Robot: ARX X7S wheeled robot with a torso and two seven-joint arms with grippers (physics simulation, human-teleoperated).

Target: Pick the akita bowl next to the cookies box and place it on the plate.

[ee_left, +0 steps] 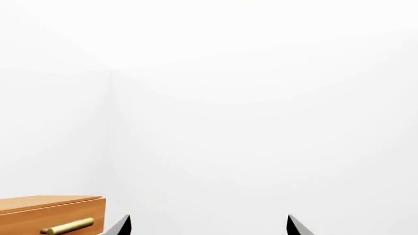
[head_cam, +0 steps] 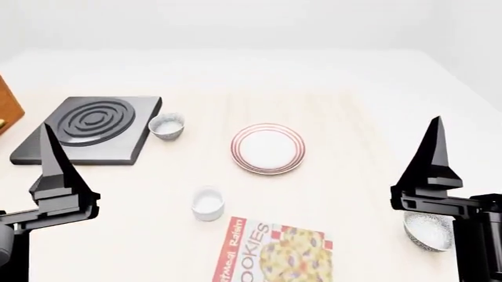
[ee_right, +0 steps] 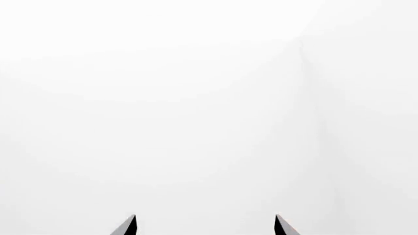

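Head view, left to right. A sliver of wooden cabinet (head_cam: 6,108) sits at the far left edge. The left gripper (head_cam: 56,176) stands at lower left, fingers pointing up, carrying nothing; in the left wrist view its two black tips (ee_left: 124,226) are set wide apart. Behind it, at upper left, is one dark square burner plate (head_cam: 90,128) with raised rings. Just beside the burner's right edge is one akita bowl, the far one (head_cam: 166,126), well apart from the carton. Lower centre holds one plain white cup (head_cam: 208,203), just above the cookies box (head_cam: 274,254), which lies flat at the bottom edge. The plate (head_cam: 267,148) sits mid-frame, bare. At right, the right gripper (head_cam: 433,170) also points up, spread wide and unloaded; its tips (ee_right: 129,226) show against blank wall. At lower right, partly hidden behind that arm, is the second akita bowl (head_cam: 429,230), resting on the tabletop (head_cam: 353,106) to the right of the carton. Judged the target, being nearer the box than its twin, though the cup sits closer still and must not be mistaken for it. Task looks unstarted. To do the reach well: right arm, tip the gripper downward, bring it over the bowl's rim, straddle one wall, and avoid nudging the box. Count: two akita bowls, one cup, one plate, one box, one burner, two grippers.
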